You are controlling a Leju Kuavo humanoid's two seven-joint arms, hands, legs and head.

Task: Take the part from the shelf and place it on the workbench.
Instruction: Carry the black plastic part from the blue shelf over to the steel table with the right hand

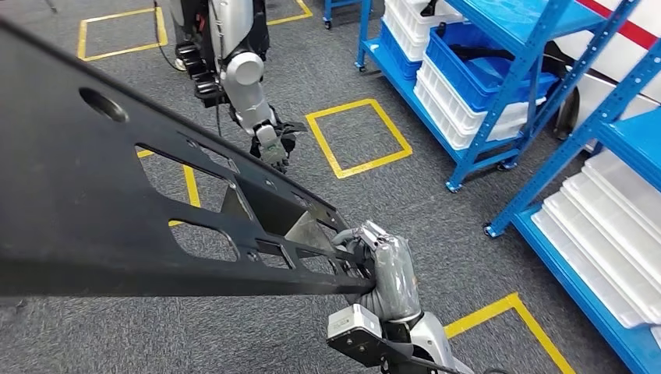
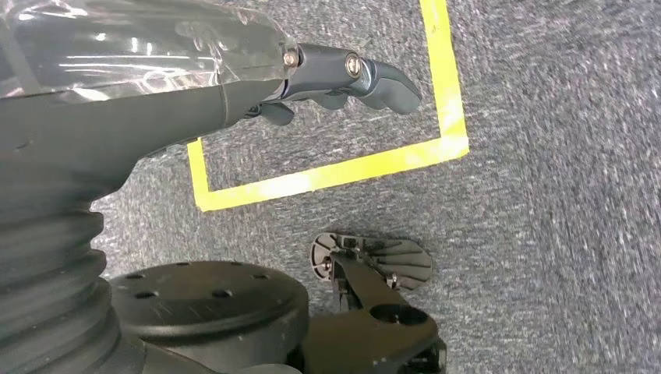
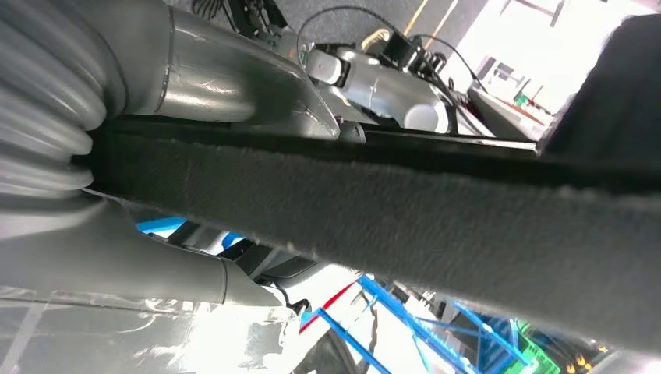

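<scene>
The part (image 1: 101, 202) is a long black metal panel with cut-out holes, and it fills the left half of the head view. My right hand (image 1: 372, 251) grips its far end from below, fingers wrapped over the edge. In the right wrist view the part's dark edge (image 3: 436, 226) runs straight across, close in front of the camera. My left hand (image 1: 273, 145) hangs at my side above the carpet. Its dark fingers (image 2: 366, 74) are loosely extended and hold nothing.
Blue shelving (image 1: 538, 54) with white and blue bins (image 1: 475, 74) stands to the right, and a lower shelf holds white trays (image 1: 600, 234). Yellow taped squares (image 1: 358, 136) mark the grey carpet, one of them (image 2: 327, 175) just beyond my left hand.
</scene>
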